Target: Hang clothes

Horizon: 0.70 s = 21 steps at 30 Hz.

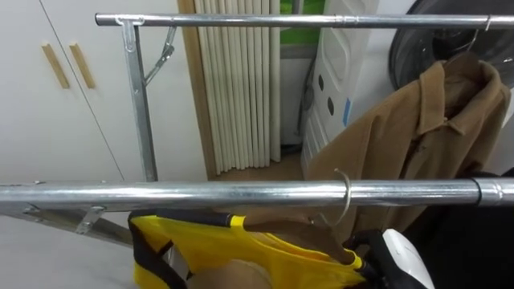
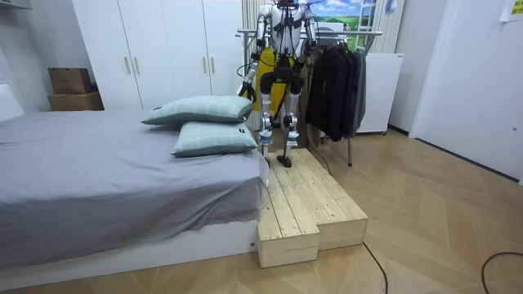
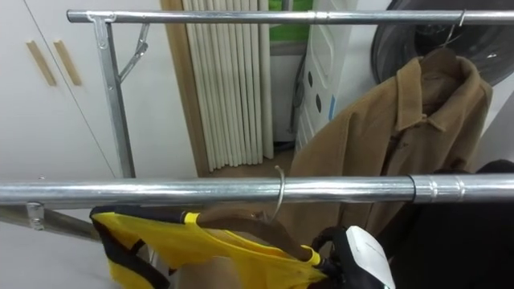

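Observation:
A yellow garment with black trim (image 1: 201, 249) hangs on a wooden hanger (image 1: 297, 233). The hanger's wire hook (image 1: 345, 197) lies over the near metal rail (image 1: 241, 193) of the clothes rack. My right hand (image 1: 401, 257) is at the lower right, just under that rail, with dark fingers curled at the hanger's right end. In the room view the yellow garment (image 2: 265, 69) shows in front of me at the rack, where I stand on a wooden platform (image 2: 302, 204).
A second rail (image 1: 321, 21) runs higher and farther back, with a tan coat (image 1: 401, 136) on a hanger at its right. Dark clothes (image 2: 335, 82) fill the rack's right part. A bed (image 2: 122, 163) lies beside the platform; white wardrobe doors (image 1: 48, 96) stand behind the rack.

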Motion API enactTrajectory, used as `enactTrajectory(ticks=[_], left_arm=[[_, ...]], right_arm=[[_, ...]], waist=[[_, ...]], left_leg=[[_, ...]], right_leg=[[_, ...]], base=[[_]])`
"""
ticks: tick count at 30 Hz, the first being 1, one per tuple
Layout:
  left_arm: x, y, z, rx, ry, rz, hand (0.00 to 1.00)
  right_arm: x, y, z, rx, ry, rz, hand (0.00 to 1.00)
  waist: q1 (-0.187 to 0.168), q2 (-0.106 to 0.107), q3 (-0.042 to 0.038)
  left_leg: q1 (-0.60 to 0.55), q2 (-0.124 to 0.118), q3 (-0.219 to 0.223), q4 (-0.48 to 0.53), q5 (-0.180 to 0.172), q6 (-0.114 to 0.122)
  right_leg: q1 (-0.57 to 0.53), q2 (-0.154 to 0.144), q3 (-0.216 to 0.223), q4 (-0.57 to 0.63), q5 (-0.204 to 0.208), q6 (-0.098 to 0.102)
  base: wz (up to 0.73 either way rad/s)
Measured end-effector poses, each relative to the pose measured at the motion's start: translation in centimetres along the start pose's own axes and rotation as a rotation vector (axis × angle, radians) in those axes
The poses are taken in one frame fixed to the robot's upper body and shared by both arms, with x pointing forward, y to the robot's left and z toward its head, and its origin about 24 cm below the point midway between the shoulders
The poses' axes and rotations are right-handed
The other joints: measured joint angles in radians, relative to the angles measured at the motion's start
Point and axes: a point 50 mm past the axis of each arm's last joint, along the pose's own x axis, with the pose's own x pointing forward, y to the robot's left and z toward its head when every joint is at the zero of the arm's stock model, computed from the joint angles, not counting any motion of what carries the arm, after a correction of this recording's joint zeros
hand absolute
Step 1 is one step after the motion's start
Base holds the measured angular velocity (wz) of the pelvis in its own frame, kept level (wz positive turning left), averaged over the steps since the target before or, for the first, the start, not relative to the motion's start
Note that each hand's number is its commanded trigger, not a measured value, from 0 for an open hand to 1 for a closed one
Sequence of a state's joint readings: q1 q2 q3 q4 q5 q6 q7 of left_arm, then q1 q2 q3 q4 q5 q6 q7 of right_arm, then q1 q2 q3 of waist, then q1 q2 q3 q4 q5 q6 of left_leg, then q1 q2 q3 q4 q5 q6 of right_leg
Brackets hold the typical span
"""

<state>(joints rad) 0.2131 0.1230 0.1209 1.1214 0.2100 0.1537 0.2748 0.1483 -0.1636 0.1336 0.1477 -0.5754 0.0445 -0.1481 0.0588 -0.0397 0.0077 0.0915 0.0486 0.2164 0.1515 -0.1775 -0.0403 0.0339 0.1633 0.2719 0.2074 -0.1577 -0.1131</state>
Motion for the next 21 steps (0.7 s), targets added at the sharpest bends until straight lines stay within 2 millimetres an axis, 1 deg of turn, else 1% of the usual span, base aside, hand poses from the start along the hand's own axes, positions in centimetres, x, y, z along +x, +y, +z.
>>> enactTrajectory(ticks=[15, 21], left_arm=[[-0.01, -0.04, -0.02, 0.006, 0.000, 0.000, 0.00], [-0.01, -0.04, -0.02, 0.006, 0.000, 0.000, 0.00]], right_arm=[[0.02, -0.10, 0.16, 0.021, -0.004, -0.003, 0.00], [0.09, -0.63, 0.90, 0.023, -0.036, -0.018, 0.00]], waist=[[-0.001, -0.002, 0.0014], [-0.005, 0.000, 0.0023]], left_leg=[[-0.001, 0.001, 0.001, -0.001, 0.000, 0.000], [-0.001, 0.001, 0.000, -0.001, 0.000, 0.000]], right_leg=[[0.000, 0.000, 0.000, -0.003, 0.000, 0.000], [0.000, 0.000, -0.001, -0.003, 0.000, 0.000]], base=[[0.00], [0.00]])
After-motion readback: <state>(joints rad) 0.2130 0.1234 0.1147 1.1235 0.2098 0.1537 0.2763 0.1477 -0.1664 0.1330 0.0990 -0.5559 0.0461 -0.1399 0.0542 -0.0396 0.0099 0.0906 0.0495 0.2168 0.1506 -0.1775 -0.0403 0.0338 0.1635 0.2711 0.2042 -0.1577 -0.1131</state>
